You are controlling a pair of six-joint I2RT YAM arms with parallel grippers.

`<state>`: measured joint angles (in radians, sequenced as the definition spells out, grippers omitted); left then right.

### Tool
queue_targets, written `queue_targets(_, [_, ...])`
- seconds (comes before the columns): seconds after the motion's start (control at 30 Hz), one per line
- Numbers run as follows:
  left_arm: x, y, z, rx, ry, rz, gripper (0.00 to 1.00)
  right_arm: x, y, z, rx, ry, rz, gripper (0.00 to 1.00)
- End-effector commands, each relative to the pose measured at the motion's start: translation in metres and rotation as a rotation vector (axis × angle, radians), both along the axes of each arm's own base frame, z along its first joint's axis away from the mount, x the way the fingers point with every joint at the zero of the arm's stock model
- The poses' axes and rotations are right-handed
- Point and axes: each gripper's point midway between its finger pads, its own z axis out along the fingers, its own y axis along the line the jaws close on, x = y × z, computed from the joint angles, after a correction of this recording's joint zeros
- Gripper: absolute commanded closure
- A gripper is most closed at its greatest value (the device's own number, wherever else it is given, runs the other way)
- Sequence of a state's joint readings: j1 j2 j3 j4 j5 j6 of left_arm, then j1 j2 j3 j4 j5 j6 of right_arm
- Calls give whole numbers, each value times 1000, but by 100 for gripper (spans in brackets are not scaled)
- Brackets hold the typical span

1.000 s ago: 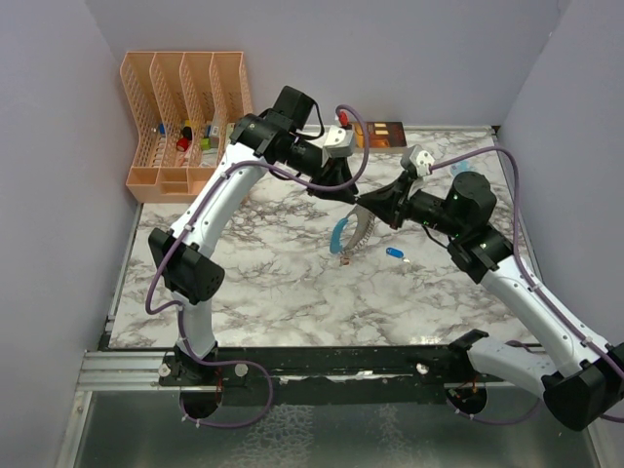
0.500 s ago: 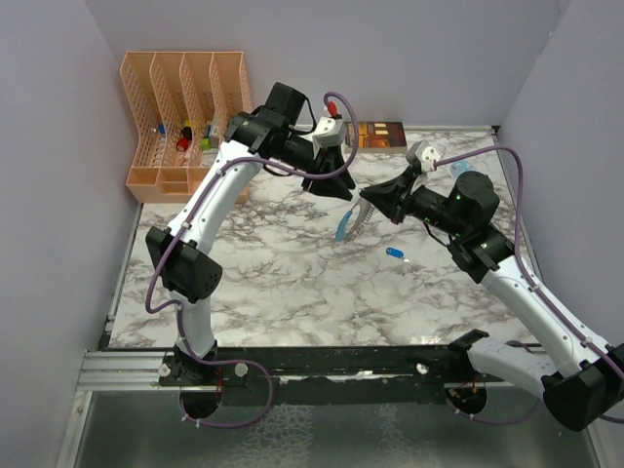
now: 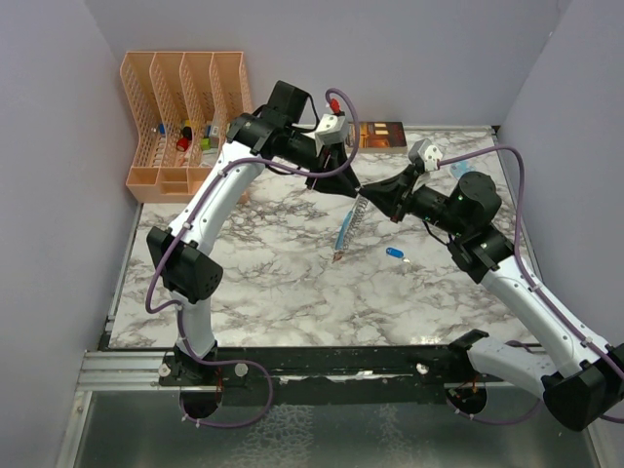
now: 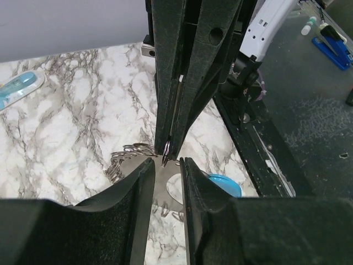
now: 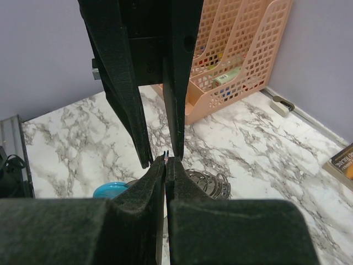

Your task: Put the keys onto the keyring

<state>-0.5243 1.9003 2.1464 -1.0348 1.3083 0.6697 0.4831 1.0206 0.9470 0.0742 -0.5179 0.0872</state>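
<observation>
right hand (image 5: 166, 165): clamped on keyring (image 5: 206, 181) (coils just beyond) | left hand (image 5: 161, 158): tip-to-tip above

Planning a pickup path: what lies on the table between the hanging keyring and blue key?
Nothing: the table is bare between keyring and blue key, in the top view.

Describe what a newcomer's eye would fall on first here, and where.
The left gripper and right gripper meet tip to tip above the middle of the marble table, the keyring dangling beneath them. A peach file organizer stands at the back left corner; a small blue key lies just right of the keyring.
</observation>
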Motion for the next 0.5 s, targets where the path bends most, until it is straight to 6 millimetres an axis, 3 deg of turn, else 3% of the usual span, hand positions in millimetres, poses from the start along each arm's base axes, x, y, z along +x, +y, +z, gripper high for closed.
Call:
queue_targets(0.0, [-7,-2,5,-37,22,-40,76,-6,0,28,54,-73,17,99])
queue_targets(0.23, [-9,-3,3,-43,28,-54,90,-6,-1,27,58,-68,13,99])
queue_targets(0.47, [-14,-1,4,-55,27,-72,92,-5,0,28,64,-57,14,99])
